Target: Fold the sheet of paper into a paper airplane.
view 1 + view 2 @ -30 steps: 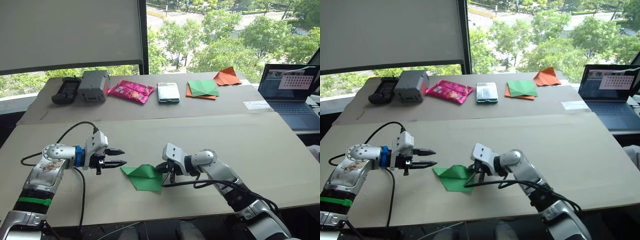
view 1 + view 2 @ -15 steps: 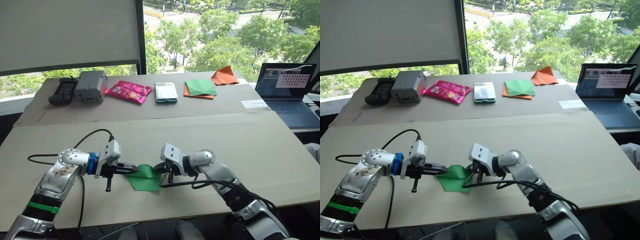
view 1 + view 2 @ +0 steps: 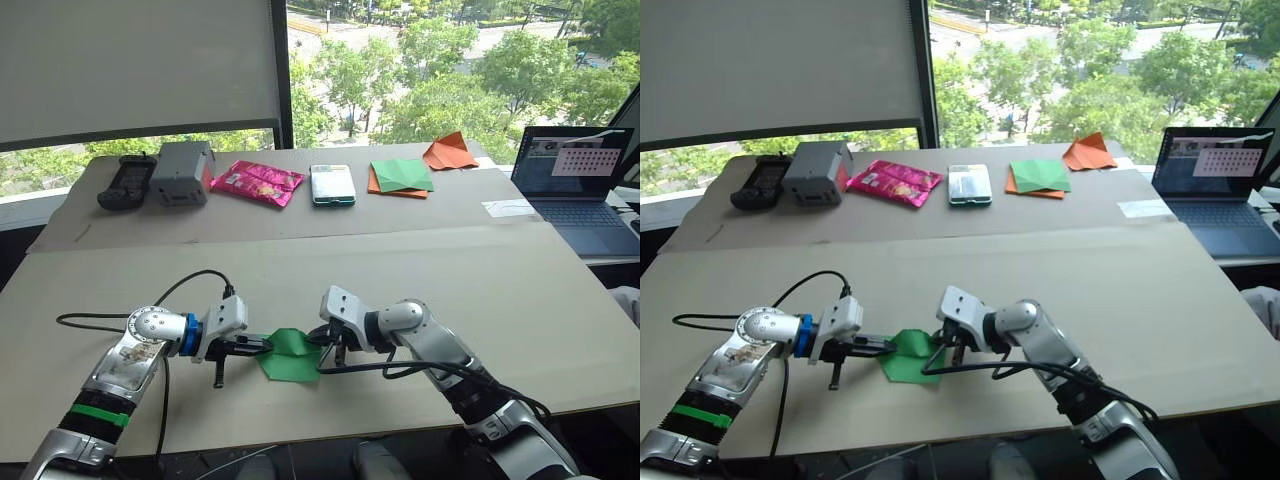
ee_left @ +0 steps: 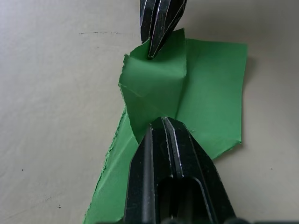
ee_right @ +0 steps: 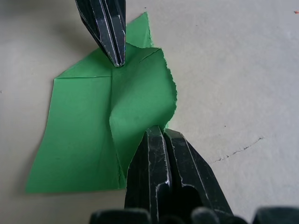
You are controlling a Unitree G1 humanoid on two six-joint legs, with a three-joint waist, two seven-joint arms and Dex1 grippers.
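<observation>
On the pale worktop, toward its left near edge, the left gripper lies low and points rightward, its two black fingers pressed together on the left edge of the bright green sheet of paper. In my judgement, it is pinning that side so the thin sheet cannot slide while a crease is worked. The paper lies flat near the middle of the near edge, partly folded, with one flap raised along a straight crease and a ragged torn-looking border on one side. Facing the left gripper from the right, the right gripper meets the paper's opposite edge, fingers also closed tight, apparently nipping or pressing the raised flap; the two tips sit close, with the crease between them. It is far from a slim dart, so the folding looks early. Along the far edge rest a black handset, a grey box, a pink foil packet, a green-and-orange paper stack and an orange folded paper, with an open laptop at the right edge.
</observation>
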